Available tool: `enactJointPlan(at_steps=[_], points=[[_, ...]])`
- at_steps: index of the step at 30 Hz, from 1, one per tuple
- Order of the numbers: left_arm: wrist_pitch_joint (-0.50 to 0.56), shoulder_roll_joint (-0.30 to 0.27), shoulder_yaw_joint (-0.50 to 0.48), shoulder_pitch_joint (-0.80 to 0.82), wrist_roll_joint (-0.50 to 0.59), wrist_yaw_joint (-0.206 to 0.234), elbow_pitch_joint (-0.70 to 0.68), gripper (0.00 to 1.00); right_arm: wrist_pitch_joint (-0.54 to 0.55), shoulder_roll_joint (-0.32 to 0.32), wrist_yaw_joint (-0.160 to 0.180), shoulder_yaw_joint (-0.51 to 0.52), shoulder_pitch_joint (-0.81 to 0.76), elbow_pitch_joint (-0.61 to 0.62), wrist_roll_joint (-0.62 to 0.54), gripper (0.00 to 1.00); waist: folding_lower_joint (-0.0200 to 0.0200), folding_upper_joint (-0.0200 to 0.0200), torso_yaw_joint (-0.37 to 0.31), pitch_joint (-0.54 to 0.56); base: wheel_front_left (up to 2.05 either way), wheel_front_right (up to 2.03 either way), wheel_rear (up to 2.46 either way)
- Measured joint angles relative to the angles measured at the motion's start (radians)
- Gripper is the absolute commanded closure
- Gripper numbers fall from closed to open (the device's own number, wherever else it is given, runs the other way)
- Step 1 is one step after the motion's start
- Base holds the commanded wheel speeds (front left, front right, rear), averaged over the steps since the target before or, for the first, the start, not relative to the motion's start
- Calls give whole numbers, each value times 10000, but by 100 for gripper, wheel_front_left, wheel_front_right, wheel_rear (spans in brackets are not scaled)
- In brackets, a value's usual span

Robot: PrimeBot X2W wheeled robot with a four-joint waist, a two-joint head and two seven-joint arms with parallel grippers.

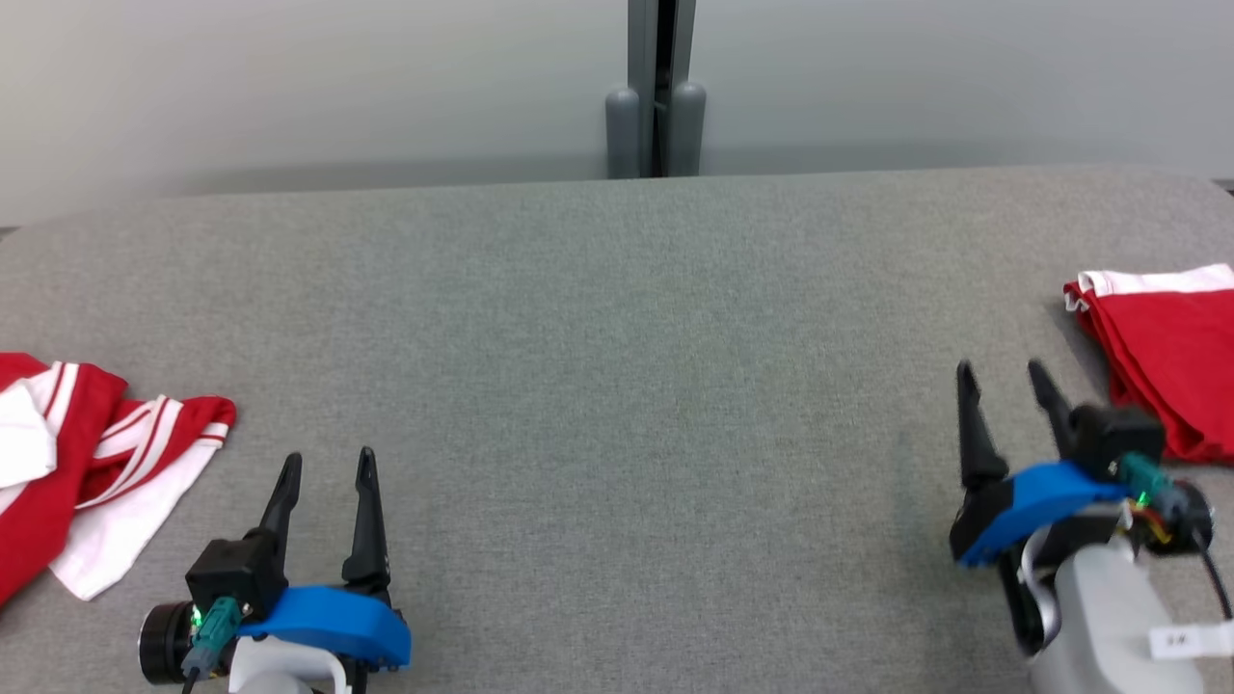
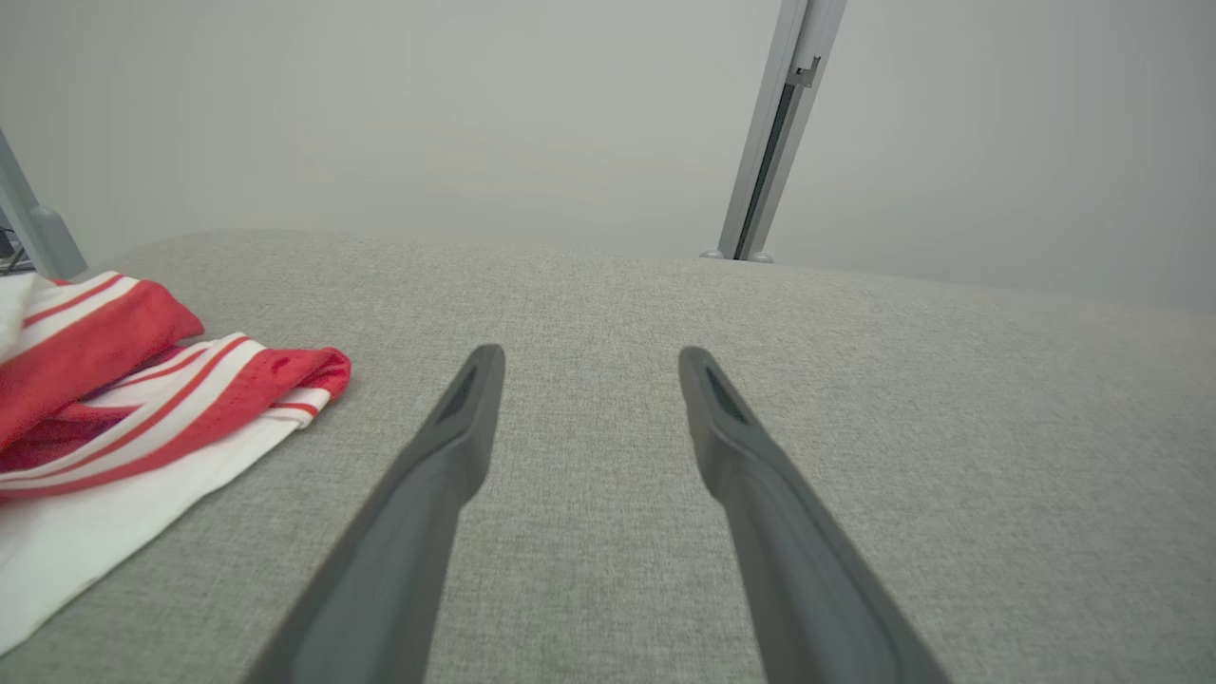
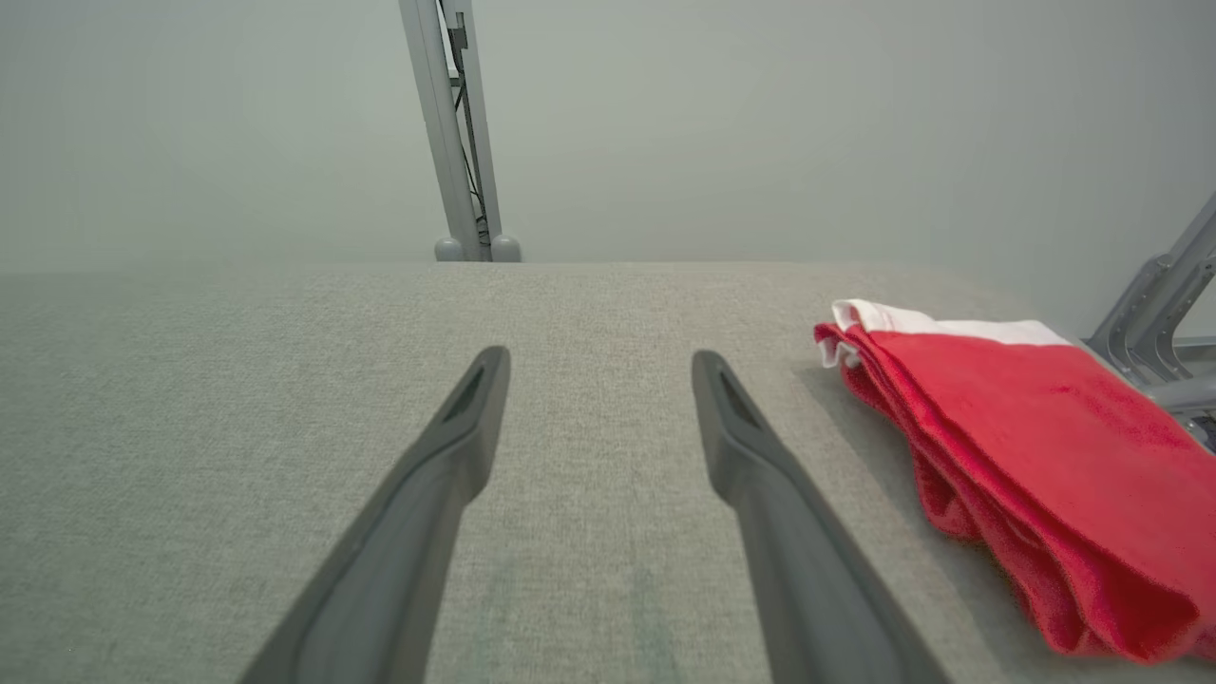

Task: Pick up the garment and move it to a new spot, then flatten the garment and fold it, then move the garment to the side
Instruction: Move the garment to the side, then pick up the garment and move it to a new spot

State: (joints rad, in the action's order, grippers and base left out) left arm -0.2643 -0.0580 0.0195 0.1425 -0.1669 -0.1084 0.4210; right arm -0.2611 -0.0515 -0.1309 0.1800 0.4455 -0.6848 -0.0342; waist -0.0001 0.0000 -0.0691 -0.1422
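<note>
left jaws: wide, holding nothing, near left over the bench (image 1: 617,337)
right jaws: wide, holding nothing, near right
folded red garment (image 1: 1171,361): right edge of bench, white band at far side, just right of right jaws, apart
crumpled red-and-white garment (image 1: 87,463): left edge, beside left jaws, apart
grey post (image 1: 656,96): behind far edge, centre
white tag (image 1: 1191,639): right forearm, writing too blurred to read

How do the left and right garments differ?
The left garment lies crumpled and loose; the right garment is folded in a neat stack. The left garment shows thin red-and-white stripes; the right garment shows one plain white band. Both are red and white, lying on the grey table.
</note>
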Motion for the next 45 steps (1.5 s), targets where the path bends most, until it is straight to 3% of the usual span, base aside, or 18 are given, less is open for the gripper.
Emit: enactJointPlan(at_steps=[9,28,34,45], points=[[0,59,-61,-706,12,-23,288,0,-2,23,0,-1469,-1712,928,851,0,0,0,110,738,0,0,0],[0,71,380,-1246,-276,295,79,0,-2,21,2,-1804,-2638,1338,1298,0,0,0,397,1169,0,0,0],[0,77,347,-953,-384,380,159,0,0,21,2,-2048,-2632,1383,1141,0,1,0,1264,1018,0,0,0],[0,63,-360,-1063,-464,472,303,0,-2,19,2,-2416,-2446,1313,1250,0,2,0,3704,806,0,0,0]])
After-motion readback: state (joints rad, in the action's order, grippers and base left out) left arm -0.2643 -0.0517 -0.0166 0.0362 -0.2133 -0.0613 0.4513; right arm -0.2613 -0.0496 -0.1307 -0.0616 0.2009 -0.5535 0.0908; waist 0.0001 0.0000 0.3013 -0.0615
